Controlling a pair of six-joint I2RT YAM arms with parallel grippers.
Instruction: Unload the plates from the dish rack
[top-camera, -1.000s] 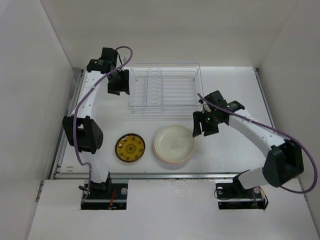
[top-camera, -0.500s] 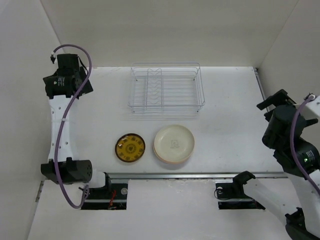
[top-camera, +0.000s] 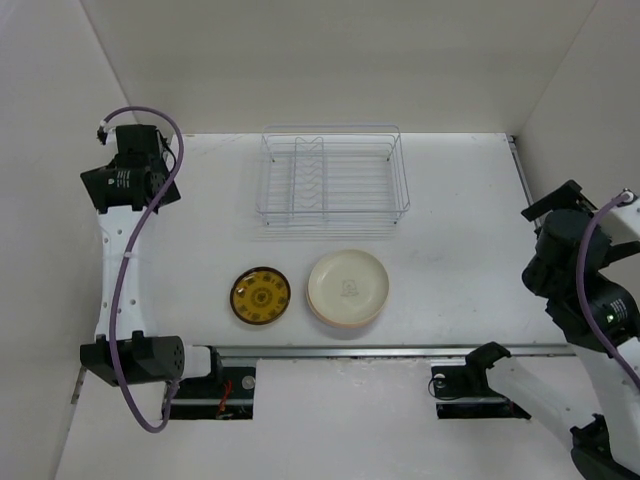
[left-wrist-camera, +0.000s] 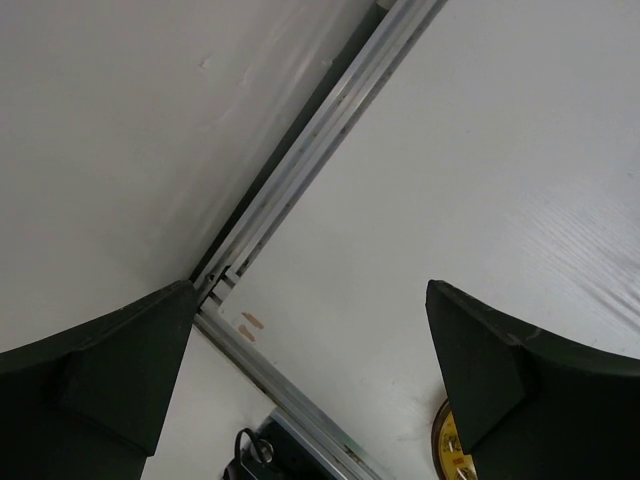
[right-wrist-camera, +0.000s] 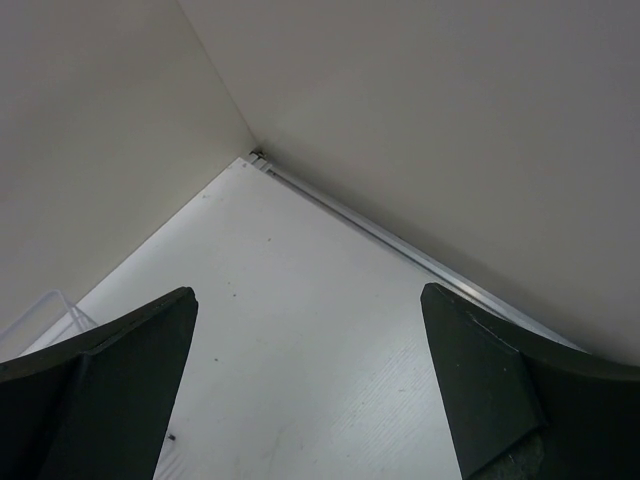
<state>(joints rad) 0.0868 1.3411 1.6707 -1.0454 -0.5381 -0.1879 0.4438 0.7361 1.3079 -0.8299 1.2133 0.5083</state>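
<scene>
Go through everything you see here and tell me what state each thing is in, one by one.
dish rack: standing upright, no plates in it.
amber plate: lying flat, face up, not held.
cream plate: lying flat, face up, not touching the amber plate.
left pincer: open, empty.
right pincer: open, empty.

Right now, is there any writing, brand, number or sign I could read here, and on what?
None can be read.
The cream plate bears a faint mark at its middle, too small to tell whether it is lettering.
The amber plate shows only a dark pattern, no words.
</scene>
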